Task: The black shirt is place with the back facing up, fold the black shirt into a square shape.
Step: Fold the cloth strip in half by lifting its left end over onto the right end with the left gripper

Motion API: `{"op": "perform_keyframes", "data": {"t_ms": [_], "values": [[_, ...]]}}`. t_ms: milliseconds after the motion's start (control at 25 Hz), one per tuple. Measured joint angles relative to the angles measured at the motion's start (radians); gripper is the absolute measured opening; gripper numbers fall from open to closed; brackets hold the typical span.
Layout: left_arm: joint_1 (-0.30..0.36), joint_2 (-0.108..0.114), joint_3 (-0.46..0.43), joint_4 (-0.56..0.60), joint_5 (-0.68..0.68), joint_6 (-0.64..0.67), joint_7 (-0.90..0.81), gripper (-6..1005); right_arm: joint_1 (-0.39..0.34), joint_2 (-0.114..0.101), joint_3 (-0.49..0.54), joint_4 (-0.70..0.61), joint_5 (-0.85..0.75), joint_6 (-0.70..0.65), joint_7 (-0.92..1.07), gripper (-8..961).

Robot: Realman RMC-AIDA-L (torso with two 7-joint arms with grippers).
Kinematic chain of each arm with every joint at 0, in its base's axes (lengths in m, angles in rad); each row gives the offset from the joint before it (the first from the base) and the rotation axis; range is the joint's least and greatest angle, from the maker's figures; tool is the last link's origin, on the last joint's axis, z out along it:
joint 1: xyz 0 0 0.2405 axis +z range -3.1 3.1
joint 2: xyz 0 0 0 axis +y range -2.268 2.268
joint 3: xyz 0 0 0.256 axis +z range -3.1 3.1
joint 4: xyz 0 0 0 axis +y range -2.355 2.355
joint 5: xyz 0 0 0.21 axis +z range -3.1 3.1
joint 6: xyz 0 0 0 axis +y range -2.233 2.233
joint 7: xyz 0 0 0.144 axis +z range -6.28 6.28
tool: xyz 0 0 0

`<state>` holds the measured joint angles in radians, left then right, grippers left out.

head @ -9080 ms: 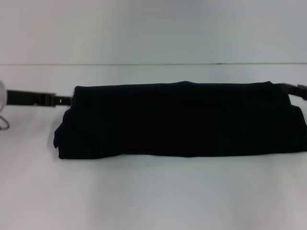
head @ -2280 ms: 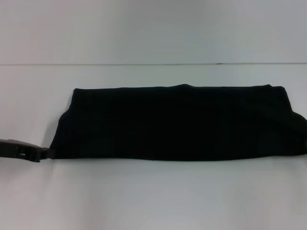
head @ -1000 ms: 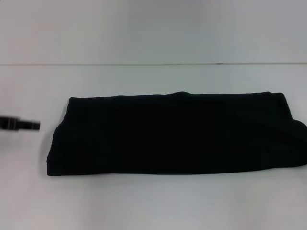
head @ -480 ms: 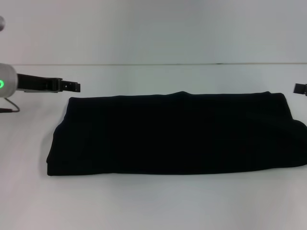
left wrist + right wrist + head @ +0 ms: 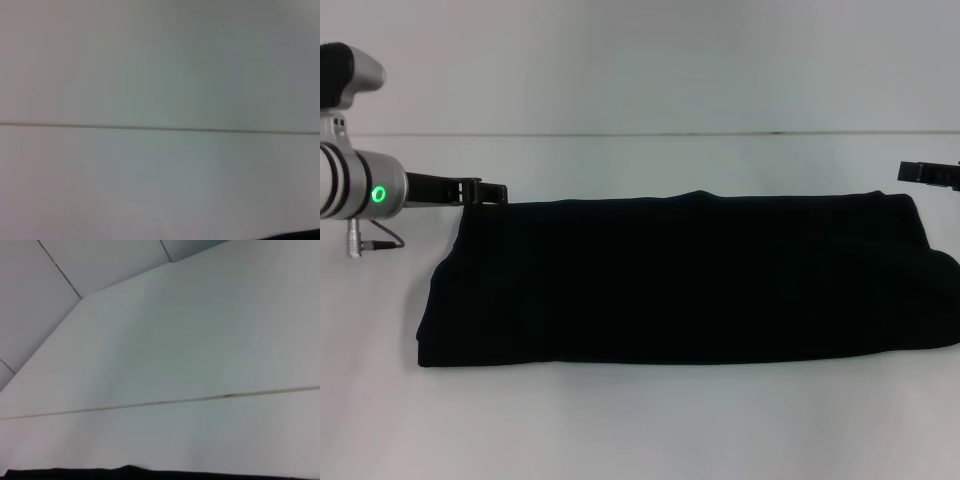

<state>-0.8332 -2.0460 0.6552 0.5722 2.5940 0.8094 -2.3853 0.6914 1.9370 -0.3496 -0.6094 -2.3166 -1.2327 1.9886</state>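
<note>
White table point(image 5: 640, 430) with a thin seam line point(image 5: 670, 134); pale panelled wall point(image 5: 60, 260) beyond

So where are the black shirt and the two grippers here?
black shirt point(image 5: 680, 280), head view, middle of the folded cloth.
left gripper point(image 5: 492, 189), head view, its fingertips.
right gripper point(image 5: 920, 172), head view, its tip.

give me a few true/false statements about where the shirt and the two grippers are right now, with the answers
1. The black shirt lies as a long folded band across the table. True.
2. The left gripper is near the shirt's far left corner. True.
3. The right gripper is down at the shirt's near edge. False: it is by the far right corner, at the picture's right edge.
4. The shirt is already a square. False: it is much wider than it is deep.
5. The shirt is lifted off the table. False: it lies flat on it.
</note>
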Motion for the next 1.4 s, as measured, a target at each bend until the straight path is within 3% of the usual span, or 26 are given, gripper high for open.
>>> {"op": "perform_keyframes", "data": {"t_ms": [520,1040,1400], "values": [[0.001,-0.034,0.043,-0.049,0.000,-0.123,0.006,775,0.003,0.007,-0.011,0.015,-0.001,0.033,-0.008,631],[0.006,-0.030,0.054,-0.045,0.020,-0.120,0.006,761,0.002,0.007,-0.014,0.015,-0.004,0.043,-0.008,633],[0.006,-0.031,0.078,-0.039,0.051,-0.121,0.013,660,0.003,0.007,-0.014,0.014,-0.004,0.045,-0.008,630]]}}
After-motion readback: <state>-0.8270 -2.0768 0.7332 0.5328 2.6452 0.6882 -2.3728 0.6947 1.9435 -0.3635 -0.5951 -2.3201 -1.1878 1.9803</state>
